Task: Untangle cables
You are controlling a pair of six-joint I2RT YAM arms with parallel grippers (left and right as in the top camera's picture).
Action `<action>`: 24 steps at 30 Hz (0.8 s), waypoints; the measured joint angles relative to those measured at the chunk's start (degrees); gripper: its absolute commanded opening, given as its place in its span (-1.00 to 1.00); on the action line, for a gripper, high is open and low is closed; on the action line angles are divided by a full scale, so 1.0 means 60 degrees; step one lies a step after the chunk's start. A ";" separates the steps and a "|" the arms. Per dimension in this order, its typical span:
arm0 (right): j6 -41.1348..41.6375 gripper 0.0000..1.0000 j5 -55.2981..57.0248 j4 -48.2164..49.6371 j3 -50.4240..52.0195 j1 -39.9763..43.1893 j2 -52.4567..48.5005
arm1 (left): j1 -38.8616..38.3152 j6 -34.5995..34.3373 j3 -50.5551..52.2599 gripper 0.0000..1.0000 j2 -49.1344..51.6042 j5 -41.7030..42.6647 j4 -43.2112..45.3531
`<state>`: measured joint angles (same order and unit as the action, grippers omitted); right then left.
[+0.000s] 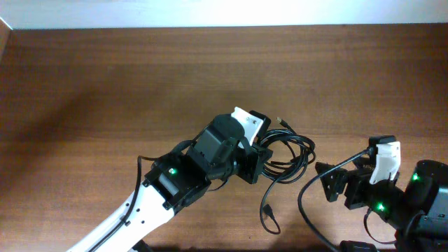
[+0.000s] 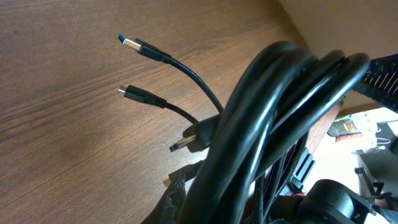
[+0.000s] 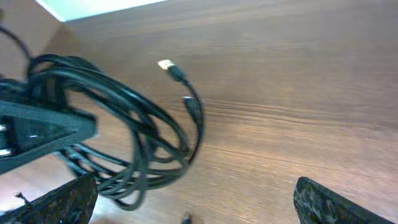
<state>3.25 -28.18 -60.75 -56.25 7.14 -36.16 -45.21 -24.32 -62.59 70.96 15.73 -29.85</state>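
Note:
The cables (image 1: pixel 290 155) are a loose coil of thin black cords right of the table's centre. My left gripper (image 1: pixel 256 159) is shut on the coil's left side. In the left wrist view the bundle (image 2: pixel 280 106) fills the foreground and rises from between the jaws. Four plug ends (image 2: pixel 134 45) stick out beyond it over the wood. One cable tail (image 1: pixel 269 213) trails toward the front edge. My right gripper (image 1: pixel 325 180) stands open just right of the coil, touching nothing. In the right wrist view its fingertips (image 3: pixel 65 202) are spread wide, with the coil (image 3: pixel 134 134) ahead on the left.
The brown wooden table (image 1: pixel 105 84) ends at a pale wall strip along the back. Thicker black wires (image 1: pixel 308 210) loop from the right arm's base at the front right. The left arm (image 1: pixel 175 182) crosses the table from the front left.

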 measured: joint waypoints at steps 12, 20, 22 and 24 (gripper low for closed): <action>-0.0117 0.97 0.1206 -0.0073 0.0000 0.0000 0.0000 | 0.0000 -0.1392 0.0000 -1.00 0.0000 0.1286 0.0987; -0.0120 0.97 0.1960 -0.0095 0.0000 0.0000 0.0000 | 0.0000 -0.1712 0.0000 -1.00 0.0000 0.2393 0.1158; -0.0120 0.98 0.2229 -0.0208 0.0000 0.0000 0.0000 | 0.0000 -0.1745 0.0000 -1.00 -0.0004 0.2663 0.1319; -0.0007 0.97 0.2554 -0.0495 0.0000 0.0000 0.0000 | 0.0000 -0.1745 0.0000 -1.00 -0.0004 0.2827 0.1475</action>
<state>3.20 -12.86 -63.72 -56.25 7.14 -36.16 -45.21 -34.79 -62.59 70.94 32.69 -20.99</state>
